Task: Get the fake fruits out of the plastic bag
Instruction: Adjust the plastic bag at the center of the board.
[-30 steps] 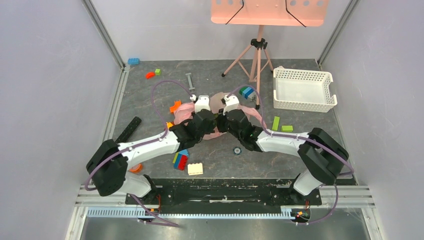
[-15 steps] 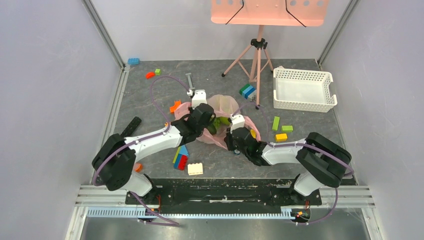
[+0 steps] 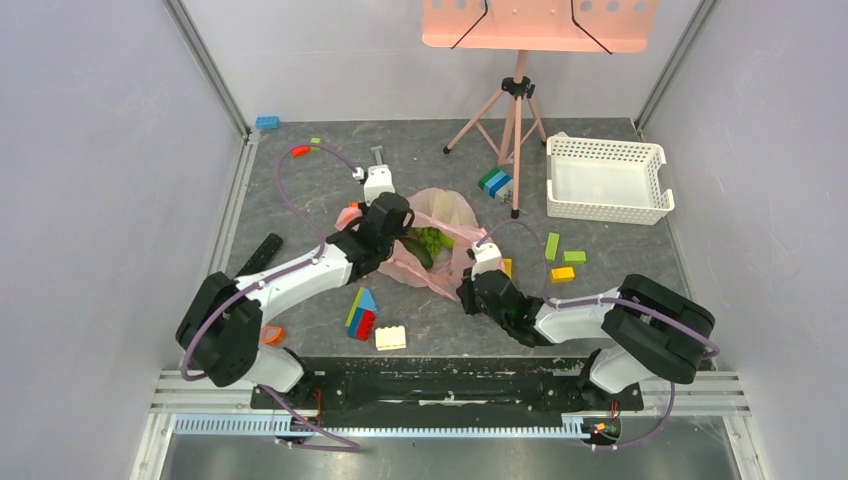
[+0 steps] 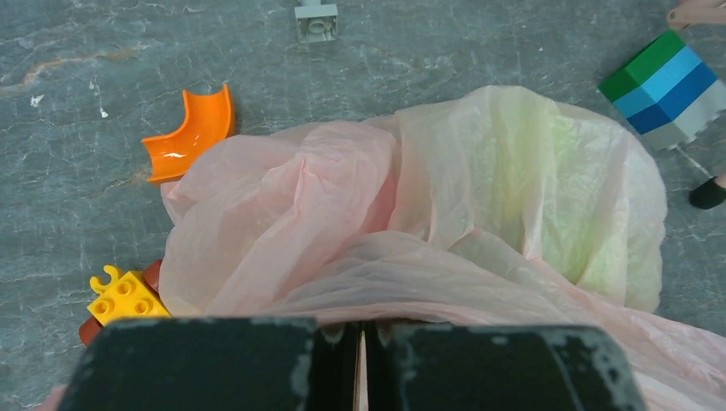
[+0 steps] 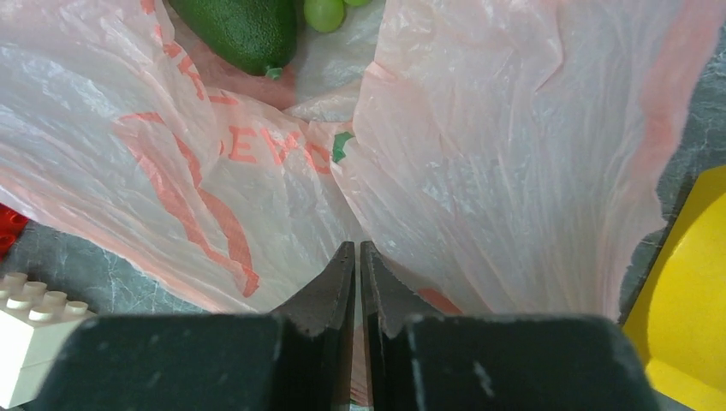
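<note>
Bag [image 3: 447,208] lies crumpled at centre of the table [image 3: 620,250], its mouth turned toward the lower part of the top view. We read the step in hand as opening that mouth. Left end effector [image 4: 360,364], at the bottom of its wrist view, has its fingers [image 4: 214,368] pressed together with pink film caught in the seam, so it is pinching the bag at the mouth's left edge. Right end effector [image 5: 357,287] is likewise clamped on a fold of film at the lower right edge. Between the two pinches the mouth gapes. Avocado [image 5: 241,27] and grapes [image 5: 324,12] show inside, at the top of the right wrist view, resting on the bag's inner wall. A pale green tint through the film, right of the left wrist view, suggests more fruit deeper in, though we cannot tell which. We judge the pinches should be drawn apart and slightly upward, evenly, so the thin film neither tears nor slips. After that, either tip the closed end or free one arm to reach in. An orange block [image 4: 193,135] sits just beside the bag, so fruit rolling out may lodge against it.
</note>
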`<state>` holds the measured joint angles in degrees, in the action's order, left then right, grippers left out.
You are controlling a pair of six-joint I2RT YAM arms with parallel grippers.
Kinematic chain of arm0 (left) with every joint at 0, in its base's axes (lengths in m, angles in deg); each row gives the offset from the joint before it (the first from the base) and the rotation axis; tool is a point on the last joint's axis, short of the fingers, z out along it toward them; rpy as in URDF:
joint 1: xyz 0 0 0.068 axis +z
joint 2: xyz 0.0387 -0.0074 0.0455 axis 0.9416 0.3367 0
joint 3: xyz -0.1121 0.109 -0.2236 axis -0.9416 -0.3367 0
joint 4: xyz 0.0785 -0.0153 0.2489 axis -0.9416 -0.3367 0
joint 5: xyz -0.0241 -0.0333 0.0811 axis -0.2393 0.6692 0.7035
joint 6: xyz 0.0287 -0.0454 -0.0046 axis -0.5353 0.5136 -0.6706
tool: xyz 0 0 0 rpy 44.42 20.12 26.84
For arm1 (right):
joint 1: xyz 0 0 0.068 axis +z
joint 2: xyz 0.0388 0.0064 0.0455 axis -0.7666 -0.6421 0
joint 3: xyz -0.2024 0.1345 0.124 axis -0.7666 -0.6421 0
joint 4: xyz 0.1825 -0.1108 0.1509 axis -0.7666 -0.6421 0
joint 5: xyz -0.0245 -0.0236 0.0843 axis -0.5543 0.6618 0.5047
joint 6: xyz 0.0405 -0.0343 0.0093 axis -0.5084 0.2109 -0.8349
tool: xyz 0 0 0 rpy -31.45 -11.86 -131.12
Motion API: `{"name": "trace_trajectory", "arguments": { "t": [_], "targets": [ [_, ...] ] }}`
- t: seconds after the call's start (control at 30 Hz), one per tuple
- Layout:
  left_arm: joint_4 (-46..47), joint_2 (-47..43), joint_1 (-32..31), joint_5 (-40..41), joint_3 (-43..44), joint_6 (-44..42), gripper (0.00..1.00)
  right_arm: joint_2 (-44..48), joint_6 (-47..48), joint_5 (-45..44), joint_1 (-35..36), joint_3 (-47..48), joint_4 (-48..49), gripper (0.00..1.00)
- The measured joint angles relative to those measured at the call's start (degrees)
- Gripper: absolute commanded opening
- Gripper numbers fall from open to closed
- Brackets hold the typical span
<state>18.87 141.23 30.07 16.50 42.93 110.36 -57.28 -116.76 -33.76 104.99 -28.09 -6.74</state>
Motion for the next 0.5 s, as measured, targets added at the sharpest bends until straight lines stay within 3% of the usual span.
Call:
{"name": "trace_trajectory", "arguments": {
  "t": [0.33,0.5],
  "targets": [
    [2.78,-7.52,-0.85,-6.47,-4.37,-0.48,0.02,5.25,1.20,-0.24,0.37,0.39,-1.27,0.10],
    [3.37,-11.82,-4.79,-8.63,-8.37,-0.44,0.02,6.36,3.15,1.14,0.46,4.35,-1.97,0.11]
  ]
}}
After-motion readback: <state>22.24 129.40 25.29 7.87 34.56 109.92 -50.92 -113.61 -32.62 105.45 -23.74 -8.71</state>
